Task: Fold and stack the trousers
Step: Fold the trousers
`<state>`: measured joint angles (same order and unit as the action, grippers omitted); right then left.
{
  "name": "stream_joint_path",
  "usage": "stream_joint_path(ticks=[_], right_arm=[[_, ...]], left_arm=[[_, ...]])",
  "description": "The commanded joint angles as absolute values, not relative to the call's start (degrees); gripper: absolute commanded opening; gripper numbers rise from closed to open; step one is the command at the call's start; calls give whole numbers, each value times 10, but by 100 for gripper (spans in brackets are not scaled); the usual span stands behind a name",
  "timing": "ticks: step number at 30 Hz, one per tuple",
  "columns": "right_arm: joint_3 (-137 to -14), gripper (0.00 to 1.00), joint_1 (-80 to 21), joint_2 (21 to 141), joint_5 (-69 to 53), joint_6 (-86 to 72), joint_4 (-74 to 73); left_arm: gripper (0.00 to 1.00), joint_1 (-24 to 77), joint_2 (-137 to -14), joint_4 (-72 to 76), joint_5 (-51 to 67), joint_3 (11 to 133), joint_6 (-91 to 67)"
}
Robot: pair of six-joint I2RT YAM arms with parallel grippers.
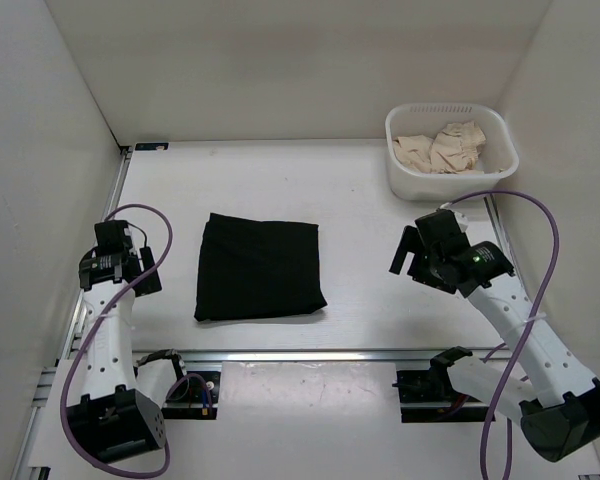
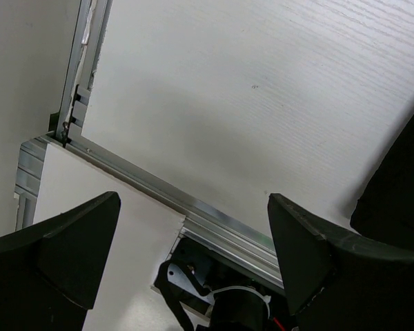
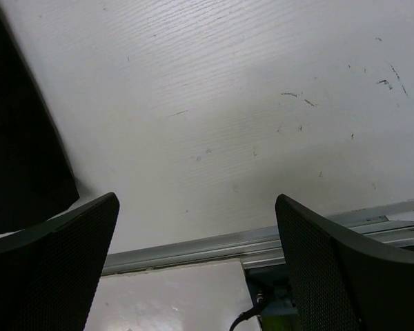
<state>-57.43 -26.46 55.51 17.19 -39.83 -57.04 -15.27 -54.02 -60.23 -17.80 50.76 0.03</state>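
Observation:
The black trousers (image 1: 260, 267) lie folded into a flat rectangle on the white table, left of centre. A corner of them shows at the right edge of the left wrist view (image 2: 400, 186) and at the left edge of the right wrist view (image 3: 17, 145). My left gripper (image 1: 130, 270) is open and empty, held above the table left of the trousers; its jaws stand wide apart in the left wrist view (image 2: 193, 227). My right gripper (image 1: 408, 258) is open and empty, right of the trousers, apart from them (image 3: 196, 227).
A white basket (image 1: 450, 178) at the back right holds crumpled beige cloth (image 1: 445, 148). A metal rail (image 1: 310, 354) runs along the table's near edge. White walls enclose the table on three sides. Purple cables loop from both arms.

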Motion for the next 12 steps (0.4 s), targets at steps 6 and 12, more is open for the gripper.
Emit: stream_joint_path(ticks=[6, 12], right_arm=[[-587, 98, -264, 567, 178, -381, -569], [-570, 98, -264, 576, 151, -374, -558]], left_arm=[[100, -156, -551, -606, -168, 538, 0], [100, -156, -556, -606, -163, 538, 0]])
